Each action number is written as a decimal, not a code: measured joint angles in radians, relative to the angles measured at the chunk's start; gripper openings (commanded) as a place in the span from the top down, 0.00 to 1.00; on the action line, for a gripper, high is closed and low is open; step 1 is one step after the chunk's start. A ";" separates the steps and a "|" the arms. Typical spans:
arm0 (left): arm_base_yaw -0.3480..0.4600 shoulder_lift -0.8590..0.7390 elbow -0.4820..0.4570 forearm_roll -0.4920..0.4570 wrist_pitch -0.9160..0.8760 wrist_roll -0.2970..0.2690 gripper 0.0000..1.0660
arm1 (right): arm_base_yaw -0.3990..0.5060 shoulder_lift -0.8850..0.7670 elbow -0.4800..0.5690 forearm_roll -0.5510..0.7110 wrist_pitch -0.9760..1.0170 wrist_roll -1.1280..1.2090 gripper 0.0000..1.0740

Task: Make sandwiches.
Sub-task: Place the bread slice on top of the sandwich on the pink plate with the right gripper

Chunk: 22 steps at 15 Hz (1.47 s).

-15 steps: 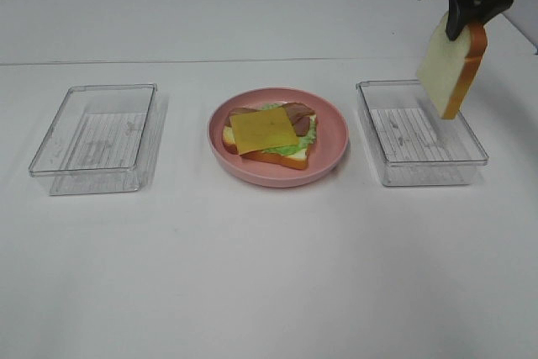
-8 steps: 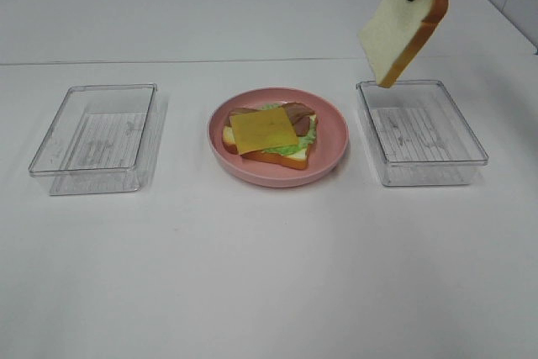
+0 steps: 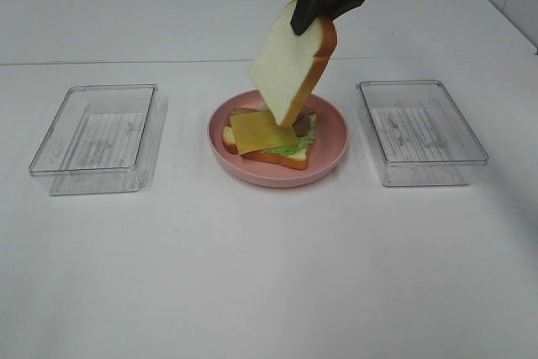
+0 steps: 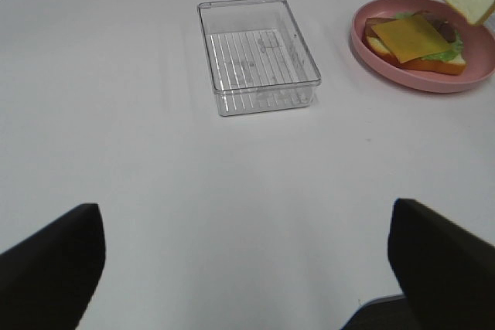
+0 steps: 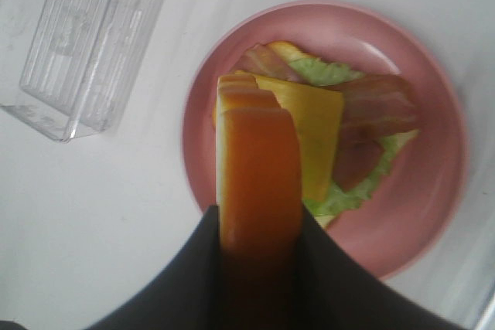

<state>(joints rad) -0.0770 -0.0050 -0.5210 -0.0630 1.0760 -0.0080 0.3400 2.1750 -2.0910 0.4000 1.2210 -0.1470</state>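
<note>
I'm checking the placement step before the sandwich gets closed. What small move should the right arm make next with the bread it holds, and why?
Probably tilt the bread slice flatter and lower it. The right gripper pinches it by its top edge, hanging steeply above the open stack on the pink plate. The cheese lies bare on top, so released now the slice would likely land on edge.

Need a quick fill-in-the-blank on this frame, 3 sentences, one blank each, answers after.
1. The right hand is shut on a slice of ____.
2. The open sandwich lies on a round ____ plate.
3. The sandwich's topmost layer right now is a yellow slice of ____.

Missing words: bread; pink; cheese
</note>
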 measured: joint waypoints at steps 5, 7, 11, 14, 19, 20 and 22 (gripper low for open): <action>0.000 0.000 0.000 0.000 0.000 0.000 0.15 | 0.023 0.077 0.000 0.161 -0.059 -0.069 1.00; 0.000 0.000 0.000 0.000 0.000 0.000 0.15 | 0.023 0.110 0.000 0.173 -0.087 -0.079 1.00; 0.000 0.000 0.000 0.000 0.000 0.000 0.15 | 0.023 0.168 0.000 0.168 -0.116 -0.080 1.00; 0.000 0.000 0.000 0.000 0.000 0.000 0.15 | 0.023 0.189 0.000 0.118 -0.143 -0.080 1.00; 0.000 0.000 0.000 0.000 0.000 0.000 0.15 | 0.023 0.189 0.000 0.066 -0.154 -0.078 0.84; 0.000 0.000 0.000 0.000 0.000 0.000 0.15 | 0.023 0.189 0.000 0.065 -0.154 -0.078 0.77; 0.000 0.000 0.000 0.000 0.000 0.000 0.15 | 0.023 0.189 0.000 0.038 -0.158 -0.078 0.42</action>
<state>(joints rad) -0.0770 -0.0050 -0.5210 -0.0630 1.0760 -0.0080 0.3630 2.3640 -2.0910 0.4380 1.0630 -0.2250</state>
